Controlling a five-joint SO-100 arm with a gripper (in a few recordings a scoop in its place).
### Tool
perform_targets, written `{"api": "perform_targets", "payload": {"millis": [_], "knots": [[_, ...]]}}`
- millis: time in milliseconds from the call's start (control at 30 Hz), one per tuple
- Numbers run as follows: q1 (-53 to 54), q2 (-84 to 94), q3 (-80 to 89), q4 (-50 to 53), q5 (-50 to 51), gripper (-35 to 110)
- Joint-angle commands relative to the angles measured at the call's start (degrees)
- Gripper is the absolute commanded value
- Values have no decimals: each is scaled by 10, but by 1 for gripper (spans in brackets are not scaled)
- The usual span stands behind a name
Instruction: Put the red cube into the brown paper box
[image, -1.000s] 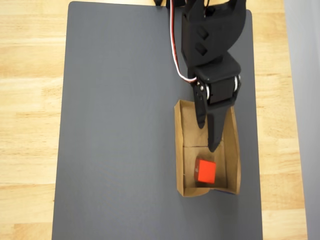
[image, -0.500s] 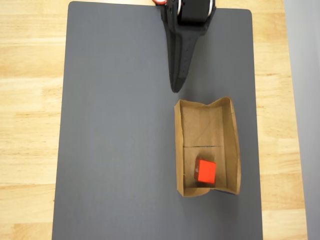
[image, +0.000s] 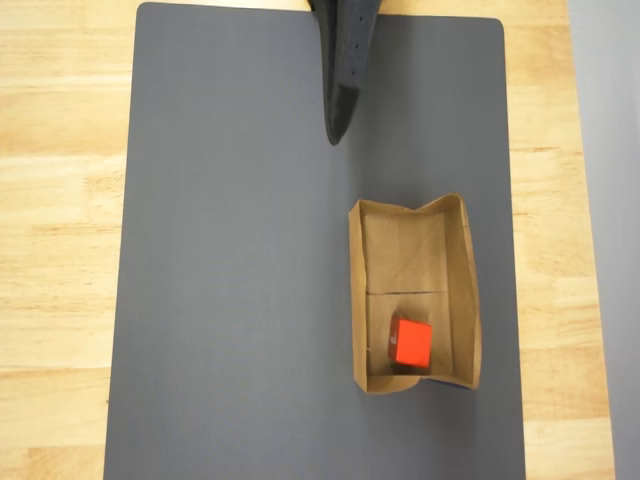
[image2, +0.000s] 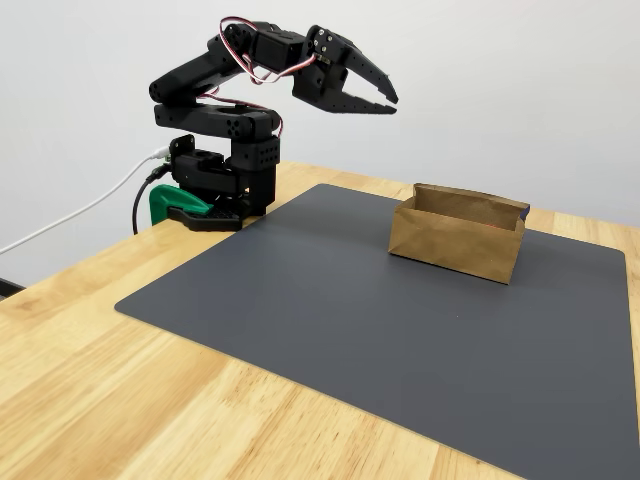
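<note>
The red cube (image: 411, 342) lies inside the brown paper box (image: 357, 300), on the floor of its near half below the fold line, in the overhead view. In the fixed view the box (image2: 455, 240) stands on the dark mat and its front wall hides the cube. My black gripper (image2: 392, 106) is raised high above the mat, well back from the box and close to the arm's base. Its fingers lie together with nothing between them. From overhead the gripper (image: 337, 135) tapers to a single point near the mat's top edge.
A dark grey mat (image: 230, 260) covers the wooden table (image: 60, 200). The arm's base (image2: 215, 190) with a green clamp sits at the table's far left corner in the fixed view. A white cable runs off the left edge there.
The gripper has pulled back from over the box toward the top of the mat and risen. The cube stays in the box where it lay.
</note>
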Motion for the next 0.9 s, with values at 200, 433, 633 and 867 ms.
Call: {"api": "perform_targets", "payload": {"millis": [200,433,633,867], "knots": [[-18,4,21,67,47,0],[-22,4,21,162,83,0],[-12,4,21,194,94,0],[-20,4,21,236,87,0]]}}
